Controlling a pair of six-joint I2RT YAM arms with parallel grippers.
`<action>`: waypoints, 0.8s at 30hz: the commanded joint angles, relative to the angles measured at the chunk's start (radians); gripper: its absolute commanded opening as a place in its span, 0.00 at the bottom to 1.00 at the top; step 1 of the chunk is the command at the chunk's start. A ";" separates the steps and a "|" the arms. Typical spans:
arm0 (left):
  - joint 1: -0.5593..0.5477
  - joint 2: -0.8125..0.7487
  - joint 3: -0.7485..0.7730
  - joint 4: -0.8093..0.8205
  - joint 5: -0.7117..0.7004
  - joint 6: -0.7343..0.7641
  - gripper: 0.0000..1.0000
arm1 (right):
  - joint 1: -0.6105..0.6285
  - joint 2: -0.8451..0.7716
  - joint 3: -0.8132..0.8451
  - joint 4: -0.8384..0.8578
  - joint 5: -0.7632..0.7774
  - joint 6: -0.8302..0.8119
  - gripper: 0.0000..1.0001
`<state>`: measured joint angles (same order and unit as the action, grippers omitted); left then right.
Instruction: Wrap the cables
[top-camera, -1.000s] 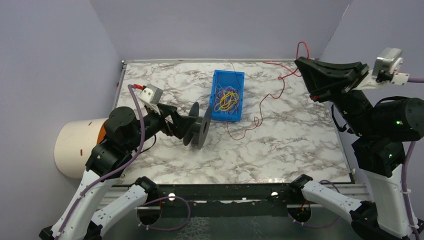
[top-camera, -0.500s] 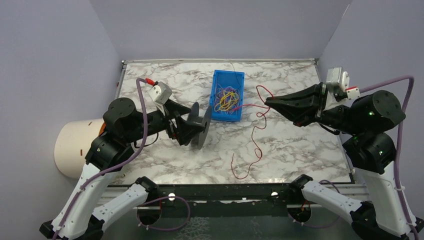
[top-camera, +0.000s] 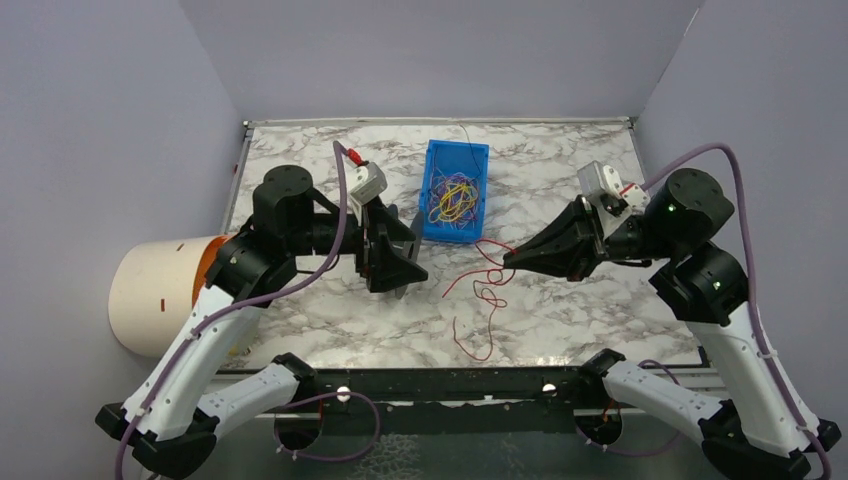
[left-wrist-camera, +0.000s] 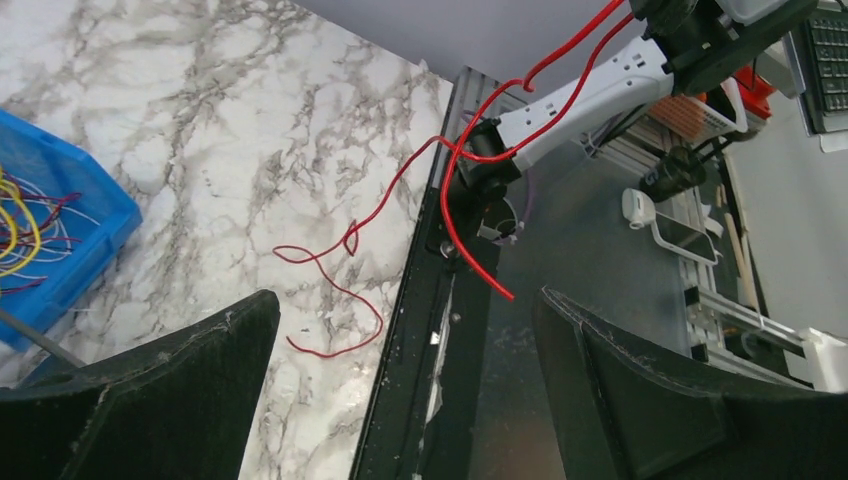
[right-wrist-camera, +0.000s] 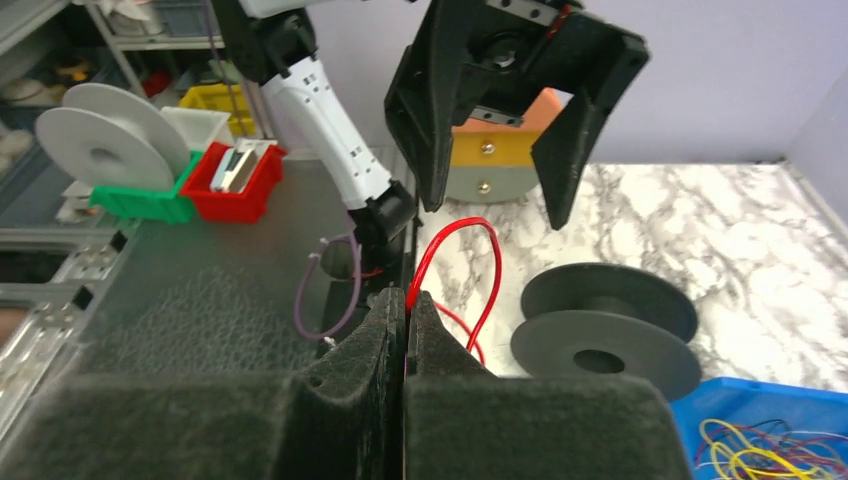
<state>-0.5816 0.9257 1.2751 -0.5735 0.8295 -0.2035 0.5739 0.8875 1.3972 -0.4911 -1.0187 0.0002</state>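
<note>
A long red cable (top-camera: 482, 292) is pinched partway along in my right gripper (top-camera: 507, 258), which is shut on it, the jaws pressed together (right-wrist-camera: 405, 300). From there it droops in loops onto the marble and trails toward the front edge (left-wrist-camera: 330, 262). More cables (top-camera: 452, 200), yellow, red and purple, lie tangled in a blue bin (top-camera: 433, 160). My left gripper (top-camera: 395, 255) stands open and empty (left-wrist-camera: 400, 300), facing the right one from the left. A black spool (right-wrist-camera: 600, 330) rests on the table below it (right-wrist-camera: 495, 205).
A white and orange cylinder (top-camera: 160, 295) sits off the table's left edge. A black front rail (top-camera: 450, 380) runs along the near side. Purple walls close in the back and sides.
My right arm swung down from the back right to mid-table, dragging the red cable with it. My left arm shifted right, its fingers now pointing at the right gripper.
</note>
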 joint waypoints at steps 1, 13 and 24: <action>0.004 0.031 0.001 0.002 0.141 0.027 0.99 | 0.000 0.013 -0.040 0.094 -0.113 0.059 0.01; -0.046 0.119 -0.079 0.015 0.203 0.027 0.92 | 0.000 0.104 -0.061 0.186 -0.174 0.082 0.01; -0.154 0.185 -0.084 0.014 0.090 0.033 0.69 | 0.001 0.147 -0.060 0.195 -0.171 0.038 0.01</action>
<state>-0.7292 1.1122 1.1870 -0.5735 0.9546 -0.1902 0.5739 1.0382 1.3354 -0.3222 -1.1664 0.0597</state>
